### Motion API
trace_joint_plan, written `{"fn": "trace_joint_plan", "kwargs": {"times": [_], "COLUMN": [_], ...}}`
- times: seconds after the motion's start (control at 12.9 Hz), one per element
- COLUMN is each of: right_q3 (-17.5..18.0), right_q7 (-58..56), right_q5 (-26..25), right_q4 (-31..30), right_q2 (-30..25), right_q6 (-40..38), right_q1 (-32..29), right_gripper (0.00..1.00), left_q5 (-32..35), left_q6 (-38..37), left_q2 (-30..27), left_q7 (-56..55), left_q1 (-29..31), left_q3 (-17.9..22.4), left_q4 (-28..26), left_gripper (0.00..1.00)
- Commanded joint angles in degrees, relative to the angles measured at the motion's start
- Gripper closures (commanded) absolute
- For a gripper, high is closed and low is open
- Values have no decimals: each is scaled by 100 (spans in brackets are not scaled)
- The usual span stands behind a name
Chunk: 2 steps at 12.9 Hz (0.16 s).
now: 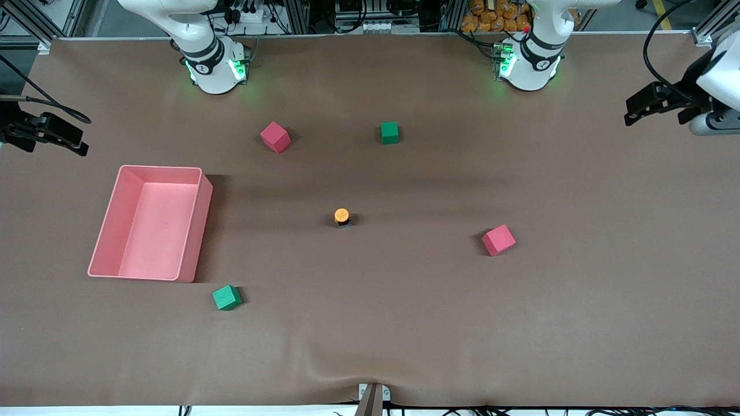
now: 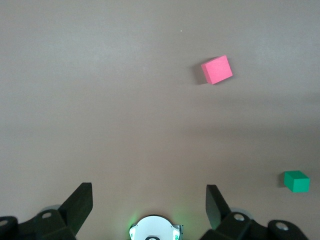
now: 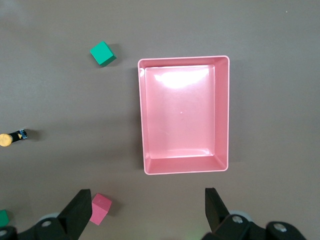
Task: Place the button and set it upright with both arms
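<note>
Mid-worktop: small orange-capped black push-button [image 1: 341, 218], upright, untouched
Left pincer [image 2: 150, 205]: released, over bare worktop
Right pincer [image 3: 147, 209]: released, over pink plastic bin [image 3: 222, 115]

The button [image 1: 341, 216] stands mid-table, with the bin [image 1: 119, 222] toward the right arm's end and cubes [image 1: 498, 240] scattered around.

Both arms [image 1: 196, 40] run off the front view's top edge, upper links unseen.

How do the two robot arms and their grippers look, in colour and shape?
Both arms are white and rounded, with dark joint bands and green-lit bases. The left gripper and the right gripper are black, each with two wedge-shaped fingers. A black cable loops near the left arm.
</note>
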Motion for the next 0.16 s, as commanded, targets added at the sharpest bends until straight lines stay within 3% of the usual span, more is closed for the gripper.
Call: {"fn": "trace_joint_plan", "kwargs": {"times": [0.0, 0.08], "right_q3": [59, 59], "right_q7": [-1, -1], "right_q5": [-79, -79], "right_q4": [-15, -15], "right_q2": [-25, -25], "right_q6": [-17, -17], "right_q1": [-71, -72], "right_gripper": [0, 0], "left_q5": [-19, -11], "left_q6": [103, 103], "left_q2": [-212, -203], "left_q7": [441, 459], "left_q1": [130, 174], "left_q3": [-49, -48], "left_q4": [-127, -83], "left_gripper": [0, 0]}}
